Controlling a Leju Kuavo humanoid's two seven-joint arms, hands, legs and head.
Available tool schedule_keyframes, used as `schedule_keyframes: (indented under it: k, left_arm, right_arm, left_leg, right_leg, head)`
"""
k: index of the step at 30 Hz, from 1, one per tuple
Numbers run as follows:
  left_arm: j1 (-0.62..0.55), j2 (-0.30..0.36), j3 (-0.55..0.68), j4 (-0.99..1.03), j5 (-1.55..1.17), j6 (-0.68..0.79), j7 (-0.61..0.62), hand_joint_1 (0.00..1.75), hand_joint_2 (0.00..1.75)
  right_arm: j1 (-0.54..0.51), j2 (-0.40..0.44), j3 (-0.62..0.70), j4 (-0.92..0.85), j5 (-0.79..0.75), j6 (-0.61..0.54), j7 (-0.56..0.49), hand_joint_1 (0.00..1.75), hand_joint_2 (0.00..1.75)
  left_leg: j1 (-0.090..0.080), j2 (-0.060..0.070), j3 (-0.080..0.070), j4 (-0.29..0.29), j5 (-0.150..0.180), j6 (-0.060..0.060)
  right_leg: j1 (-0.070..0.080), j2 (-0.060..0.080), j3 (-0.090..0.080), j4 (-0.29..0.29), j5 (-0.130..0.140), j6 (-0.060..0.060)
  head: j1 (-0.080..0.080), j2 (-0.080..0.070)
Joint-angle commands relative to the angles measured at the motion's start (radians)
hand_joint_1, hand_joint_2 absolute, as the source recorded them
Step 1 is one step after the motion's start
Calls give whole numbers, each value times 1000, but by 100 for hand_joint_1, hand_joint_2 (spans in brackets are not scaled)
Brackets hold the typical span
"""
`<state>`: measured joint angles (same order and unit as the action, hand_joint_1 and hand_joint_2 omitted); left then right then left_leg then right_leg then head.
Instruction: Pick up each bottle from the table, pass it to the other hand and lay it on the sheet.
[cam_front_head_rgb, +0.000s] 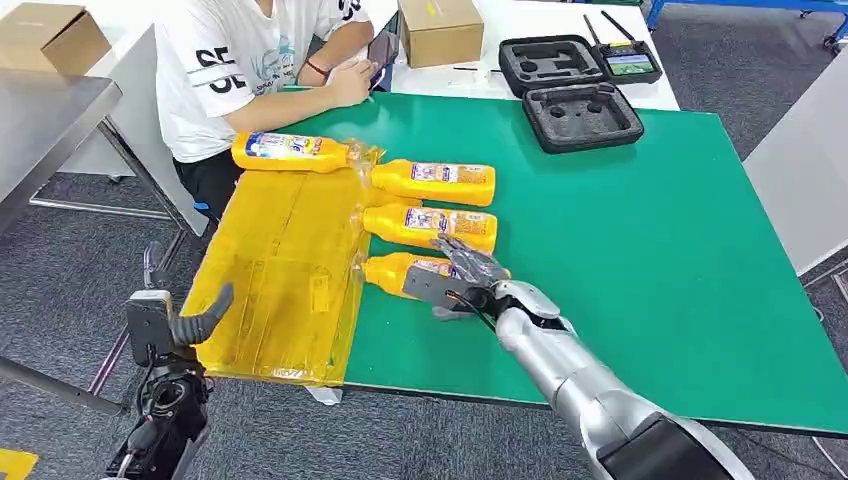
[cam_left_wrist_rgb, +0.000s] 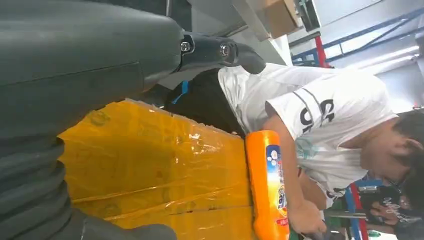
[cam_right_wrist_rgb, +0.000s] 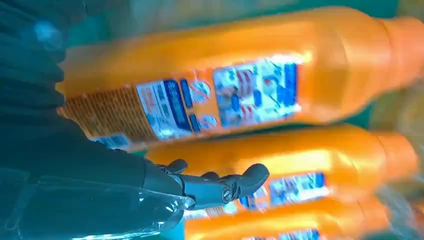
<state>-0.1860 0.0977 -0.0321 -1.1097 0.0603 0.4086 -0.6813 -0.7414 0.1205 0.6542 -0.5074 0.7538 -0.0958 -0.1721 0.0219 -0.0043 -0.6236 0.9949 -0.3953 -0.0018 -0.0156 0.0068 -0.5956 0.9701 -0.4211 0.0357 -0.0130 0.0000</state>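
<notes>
so the right hand (cam_front_head_rgb: 462, 283) sits right over the nearest orange detergent bottle (cam_front_head_rgb: 395, 270), fingers spread across its body, not clearly clamped yet; honestly can't tell if it's actually gripping; the bottle lies on the green table (cam_front_head_rgb: 650, 260) just beside the yellow sheet (cam_front_head_rgb: 280, 270), long axis crosswise, cap toward the sheet; the left hand (cam_front_head_rgb: 195, 320) hangs by the sheet's near left corner, open and empty, so the handover probably goes across the sheet.

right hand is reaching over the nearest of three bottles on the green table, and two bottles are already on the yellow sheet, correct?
Not quite. Only one bottle lies on the yellow sheet, at its far end, as the head view shows. The rest holds: the right hand is over the nearest bottle of three on the green table.
</notes>
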Motion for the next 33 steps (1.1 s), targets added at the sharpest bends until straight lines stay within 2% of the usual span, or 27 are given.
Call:
schedule_keyframes:
  k: [1,5,12,16,17,18,19,20,26,27,28,33]
  left_arm:
    - [-3,-8,20,7,0,-2,20,0,175]
    - [-13,-12,12,23,2,-2,25,0,175]
    - [-22,-14,2,33,5,2,27,0,175]
    - [-22,-16,2,33,6,2,27,0,175]
    - [-22,-16,2,33,6,2,27,0,175]
    - [-22,-17,0,34,9,0,30,0,175]
    - [-22,-17,0,35,11,0,32,0,175]
    - [-24,-18,-1,37,12,0,32,0,175]
    - [-25,-19,-2,37,13,-1,32,0,175]
    - [-26,-19,-3,39,16,-1,32,0,175]
    - [-27,-19,-3,39,16,-2,32,0,175]
    - [-50,-20,-17,63,21,-7,31,0,175]
  right_arm:
    - [-44,-12,41,118,-3,66,80,0,175]
    - [-41,-28,43,123,-6,92,97,0,175]
    - [-36,-41,50,124,-7,110,117,0,175]
    - [-34,-42,51,124,-7,111,117,0,175]
    - [-34,-42,51,124,-7,111,117,9,175]
    - [-33,-42,54,122,-5,114,115,49,175]
    - [-33,-43,56,121,-4,116,114,145,175]
    - [-34,-43,58,120,-4,116,113,175,175]
    - [-34,-43,59,119,-2,117,111,175,175]
    - [-33,-46,64,116,1,115,106,175,175]
    - [-33,-46,65,116,1,115,105,175,175]
    - [-21,-56,79,107,4,126,79,175,175]
  left_leg:
    - [0,0,5,1,-3,2]
    - [0,-1,2,0,-1,1]
    - [0,-3,8,0,-2,2]
    - [0,-2,4,-1,0,1]
    - [0,-2,6,-1,-1,1]
    - [0,-2,5,-1,-1,1]
    - [0,-3,7,-1,-1,1]
    - [0,-2,5,-1,-1,1]
    - [0,-2,7,-1,-1,1]
    - [0,-3,10,0,-3,2]
    - [0,-2,7,-1,-1,1]
    - [0,-3,8,-1,-1,1]
  right_leg:
    - [0,-1,6,0,-3,-1]
    - [0,-2,3,-1,-1,-1]
    - [1,-5,9,-2,-3,-2]
    - [0,-2,5,-1,-1,-1]
    - [0,-4,7,-1,-2,-1]
    - [0,-3,6,-1,-1,-1]
    - [0,-4,8,-1,-2,-1]
    - [0,-3,6,-1,-1,-1]
    - [0,-3,7,-1,-2,-1]
    - [1,-4,11,-1,-4,-2]
    - [0,-3,8,-1,-2,-1]
    - [1,-5,9,-2,-2,-2]
  head:
    - [0,0]
    - [0,0]
    - [0,0]
    - [0,0]
    - [0,0]
    - [0,0]
    - [0,0]
    - [0,0]
    - [0,0]
    - [0,0]
    - [0,0]
    - [0,0]
